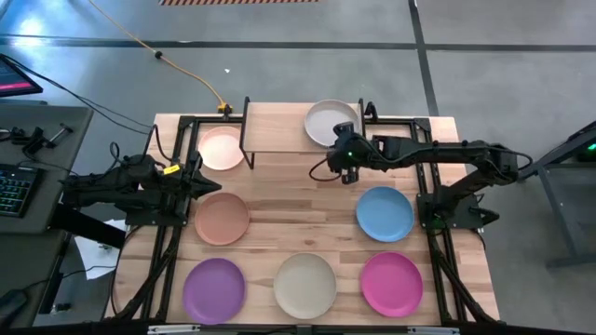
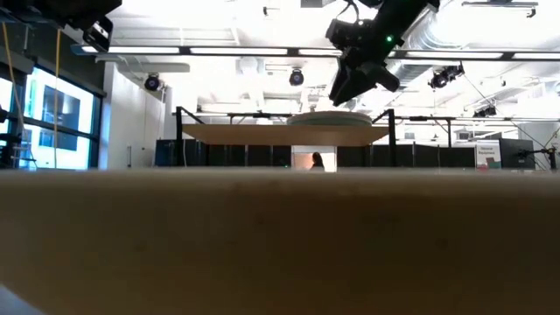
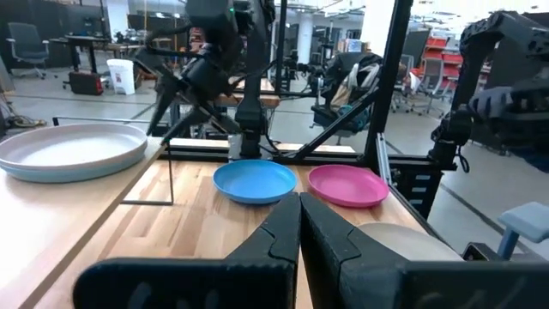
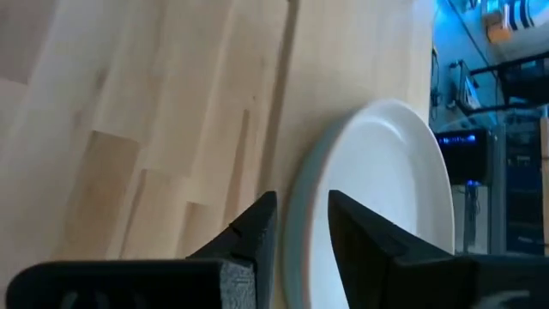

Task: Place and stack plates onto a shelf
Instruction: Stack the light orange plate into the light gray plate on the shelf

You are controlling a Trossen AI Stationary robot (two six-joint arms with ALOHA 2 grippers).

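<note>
The shelf [image 1: 279, 130] stands at the table's far middle, its light-wood top [image 2: 280, 134] on thin black legs. On its right part lies a grey plate [image 1: 326, 121], stacked on a teal one whose rim [image 4: 296, 232] shows beneath it. My right gripper [image 1: 341, 151] hovers open just above the stack's near rim; in its wrist view the rim runs between the two fingertips [image 4: 302, 206]. In the low view the fingers [image 2: 343, 94] stand clear above the stack [image 2: 331, 117]. My left gripper [image 1: 200, 181] waits shut at the table's left, fingers level [image 3: 298, 210].
A pale pink plate [image 1: 222, 149] lies beside the shelf's left end. On the table lie a peach plate [image 1: 222, 219], a blue one [image 1: 385, 213], a purple one [image 1: 213, 288], a cream one [image 1: 304, 284] and a magenta one [image 1: 391, 284]. The shelf's left half is bare.
</note>
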